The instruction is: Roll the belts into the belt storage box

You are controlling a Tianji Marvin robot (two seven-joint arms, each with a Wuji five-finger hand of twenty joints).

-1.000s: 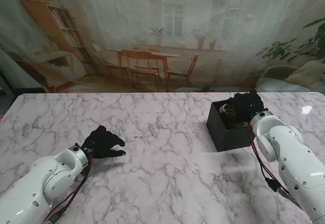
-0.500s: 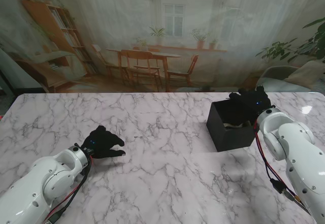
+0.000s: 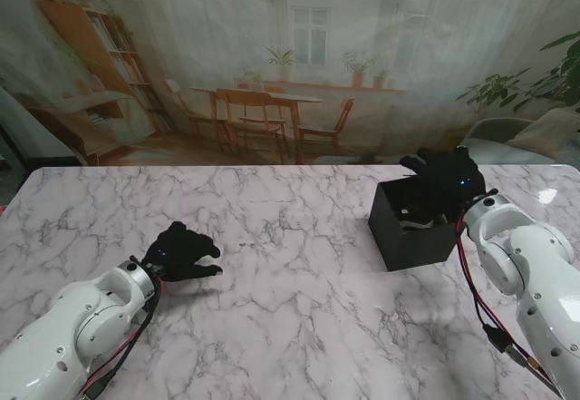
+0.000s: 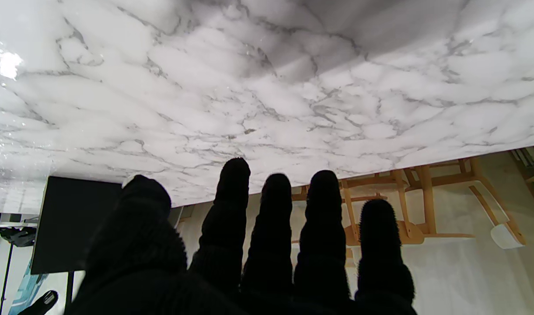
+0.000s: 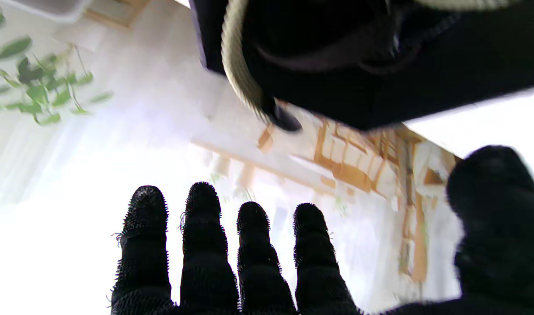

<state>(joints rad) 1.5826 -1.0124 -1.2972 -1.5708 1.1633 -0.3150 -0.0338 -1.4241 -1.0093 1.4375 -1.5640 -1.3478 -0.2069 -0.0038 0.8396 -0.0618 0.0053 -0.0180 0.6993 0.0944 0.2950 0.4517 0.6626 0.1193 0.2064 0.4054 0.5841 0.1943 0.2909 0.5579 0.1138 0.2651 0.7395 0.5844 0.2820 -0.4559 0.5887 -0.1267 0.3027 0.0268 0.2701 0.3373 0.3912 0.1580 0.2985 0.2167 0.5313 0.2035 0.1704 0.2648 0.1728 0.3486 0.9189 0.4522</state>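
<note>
Black square fabric belt storage box (image 3: 410, 228) at two o'clock on my white marble counter (image 3: 272, 264) holds a coiled beige belt (image 5: 240, 74), so my right hand (image 3: 442, 182) hovers over it, fingers (image 5: 205, 245) spread and empty, while my left hand (image 3: 181, 255) waits at nine o'clock, loosely open, holding nothing.

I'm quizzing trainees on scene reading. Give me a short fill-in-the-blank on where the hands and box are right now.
1. The box is colored ____.
2. The hand above the box is the ____ hand.
3. The left hand holds ____.
4. A rolled ____ lies inside the box.

Missing words: black; right; nothing; belt
</note>
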